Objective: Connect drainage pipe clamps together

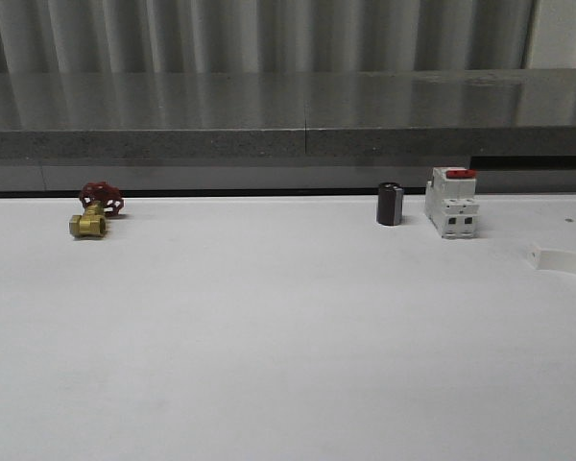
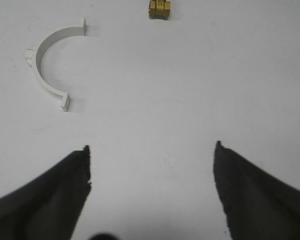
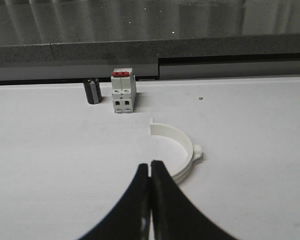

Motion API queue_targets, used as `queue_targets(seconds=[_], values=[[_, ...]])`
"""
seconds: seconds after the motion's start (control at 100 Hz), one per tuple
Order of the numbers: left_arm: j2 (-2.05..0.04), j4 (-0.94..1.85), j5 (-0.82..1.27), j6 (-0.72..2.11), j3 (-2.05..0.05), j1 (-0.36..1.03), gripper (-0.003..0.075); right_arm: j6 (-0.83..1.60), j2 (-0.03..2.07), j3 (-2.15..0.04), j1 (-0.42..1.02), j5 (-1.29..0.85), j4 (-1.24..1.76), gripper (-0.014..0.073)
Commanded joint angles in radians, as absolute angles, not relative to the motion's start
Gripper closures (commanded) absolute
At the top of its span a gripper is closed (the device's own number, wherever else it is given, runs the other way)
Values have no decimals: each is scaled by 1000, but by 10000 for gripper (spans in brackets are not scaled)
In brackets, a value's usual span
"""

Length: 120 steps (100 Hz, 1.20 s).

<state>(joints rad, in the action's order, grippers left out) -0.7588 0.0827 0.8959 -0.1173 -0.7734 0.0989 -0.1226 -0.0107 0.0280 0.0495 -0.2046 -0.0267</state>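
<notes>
One white half-ring drainage pipe clamp lies flat on the table in the left wrist view, ahead of my left gripper and off to one side. That gripper is open with only bare table between its fingers. The other clamp half lies just beyond and beside my right gripper, which is shut on nothing. In the front view a part of this clamp shows at the right edge of the table.
A brass valve with a red handwheel sits at the back left; the valve also lies beyond the left clamp. A black cylinder and a white breaker with a red switch stand at the back right. A grey ledge runs behind the table.
</notes>
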Motion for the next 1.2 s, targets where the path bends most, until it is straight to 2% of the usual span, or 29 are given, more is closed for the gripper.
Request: queue_targets(seconds=[0.0,0.2,0.46,0.6,0.81,1.19], values=[[-768,94,810,-119,-795,97,92,-115,-31,12,46,-122,-32,711],[-919,69,739,-121,-813,61,94,-115,-31,12,46,-122,-32,711],[-1262,104,715,89,-952,-151,102,-115,-31,12,46,-122,-32,711],[-1445,147,722,203,-1063,-215,102,-115,-31,12,46,-122,-32,711],[-1676,145,720,271,-1219,-248,102,-115,-31,12,46,-122,-32,711],[-1928,145,739,355,-1405,-250,102,-115,-31,12,46,-122,-32,711]])
